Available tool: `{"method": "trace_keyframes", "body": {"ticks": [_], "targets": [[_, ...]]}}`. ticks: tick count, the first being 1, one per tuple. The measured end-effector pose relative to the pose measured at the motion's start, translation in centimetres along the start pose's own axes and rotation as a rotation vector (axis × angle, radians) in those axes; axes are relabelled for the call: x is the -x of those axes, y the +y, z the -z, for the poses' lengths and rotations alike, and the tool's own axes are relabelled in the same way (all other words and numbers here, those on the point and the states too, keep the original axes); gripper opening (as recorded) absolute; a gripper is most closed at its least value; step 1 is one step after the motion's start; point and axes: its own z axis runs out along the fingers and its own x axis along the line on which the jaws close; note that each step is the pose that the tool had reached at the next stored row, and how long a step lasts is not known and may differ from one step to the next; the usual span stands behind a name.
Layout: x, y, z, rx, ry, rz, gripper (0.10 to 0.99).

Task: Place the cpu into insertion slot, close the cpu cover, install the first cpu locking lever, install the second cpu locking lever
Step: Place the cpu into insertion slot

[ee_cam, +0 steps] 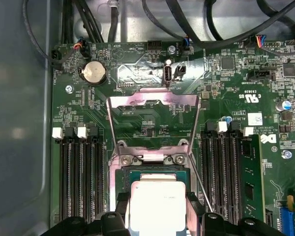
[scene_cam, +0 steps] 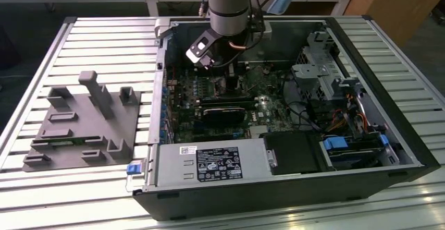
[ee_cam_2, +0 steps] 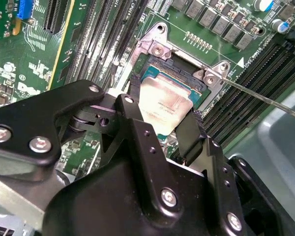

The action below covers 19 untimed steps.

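Gripper: We saw our black two-fingered gripper [ee_cam_2: 160, 115] clenched on the cpu, with one finger [ee_cam_2: 135, 123] pressed to each of two opposite edges.
Cpu: The small flat square cpu [ee_cam_2: 164, 101] showed a dull silver-grey metal face with rounded corners and faint dark print at its middle. In the first wrist view [ee_cam: 156, 204] it caught a pale pink sheen.
Place: It hung over the insertion slot and hid most of it. We could not tell whether the two touched.
Insertion slot: The square black-rimmed insertion slot [ee_cam: 137, 175] sat in the green circuit board [ee_cam: 88, 113].
Cpu cover: The thin silvery square-frame cpu cover [ee_cam: 152, 100] stood open, hinged beside two screws [ee_cam: 125, 160]. We saw green board through its cut-out.
Lever: A thin steel wire lever [ee_cam_2: 265, 98] ran free from the socket's corner across the long black memory slots [ee_cam_2: 255, 73].
Surroundings: In the exterior view the grey arm [scene_cam: 230, 5] reached into the open black computer case [scene_cam: 389, 136] near its twelve o'clock edge. A grey moulded fixture [scene_cam: 83, 120] lay on the slatted metal table [scene_cam: 104, 32] at the case's nine o'clock.
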Motion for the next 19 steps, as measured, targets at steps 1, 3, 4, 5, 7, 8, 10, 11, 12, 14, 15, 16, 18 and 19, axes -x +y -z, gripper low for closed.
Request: {"method": "trace_keyframes", "body": {"ticks": [1, 3, 4, 5, 7, 8, 10, 11, 12, 14, 15, 16, 18, 19], "targets": [[0.00, -0.02, -0.07, 0.000, -0.0001, 0.000, 0.537], [0.00, -0.07, -0.23, 0.000, 0.0000, 0.000, 0.537], [0.00, -0.10, -0.31, 0.000, 0.0000, 0.000, 0.537], [0.01, -0.14, -0.37, 0.000, 0.0000, 0.001, 0.537], [0.02, -0.20, -0.46, 0.000, 0.0002, 0.004, 0.537], [0.02, -0.20, -0.47, 0.000, 0.0002, 0.005, 0.537], [0.00, -0.20, -0.48, 0.000, 0.0007, 0.006, 0.537], [-0.01, -0.20, -0.49, 0.000, 0.0013, 0.007, 0.537], [-0.01, -0.20, -0.50, 0.000, 0.0017, 0.010, 0.537], [-0.01, -0.21, -0.52, 0.000, 0.0027, 0.019, 0.537], [-0.01, -0.21, -0.53, 0.000, 0.0030, 0.023, 0.537], [-0.01, -0.21, -0.55, 0.000, 0.0033, 0.027, 0.537], [-0.01, -0.20, -0.61, 0.000, 0.0035, 0.029, 0.537], [-0.01, -0.20, -0.64, 0.000, 0.0035, 0.030, 0.537]]}}
